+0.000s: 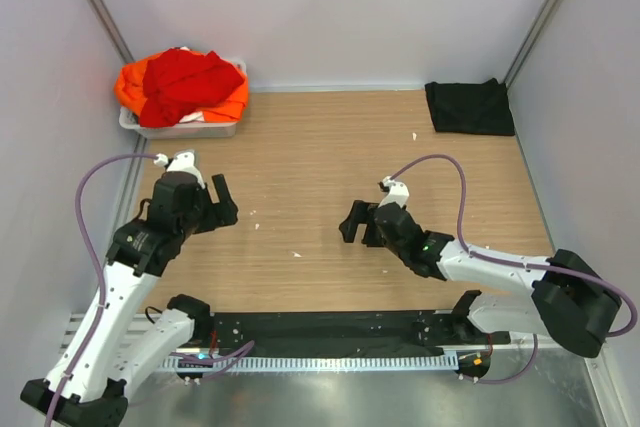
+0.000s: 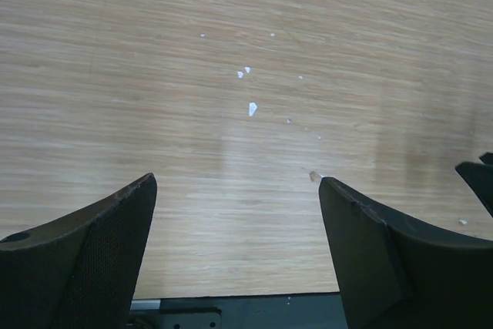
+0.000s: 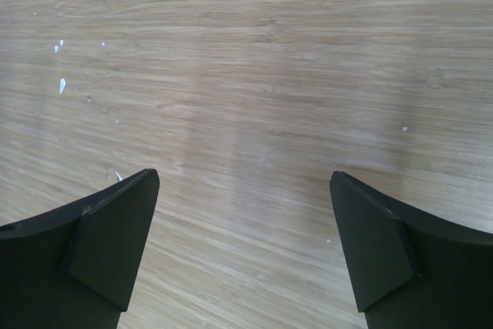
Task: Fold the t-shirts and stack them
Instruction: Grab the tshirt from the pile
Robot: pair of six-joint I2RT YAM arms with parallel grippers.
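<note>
A bright red t-shirt (image 1: 185,82) lies crumpled on top of bright orange t-shirts (image 1: 232,102) in a grey tray (image 1: 190,130) at the far left. A black t-shirt (image 1: 470,107) lies folded on the table at the far right. My left gripper (image 1: 222,202) is open and empty over the bare wood at the left; its jaws stand wide apart in the left wrist view (image 2: 237,190). My right gripper (image 1: 355,222) is open and empty over the bare wood near the middle; its jaws stand wide apart in the right wrist view (image 3: 245,182).
Grey walls close the table on three sides. Small white specks (image 1: 296,254) lie on the wooden top (image 1: 320,147). A black strip and metal rail (image 1: 330,332) run along the near edge between the arm bases.
</note>
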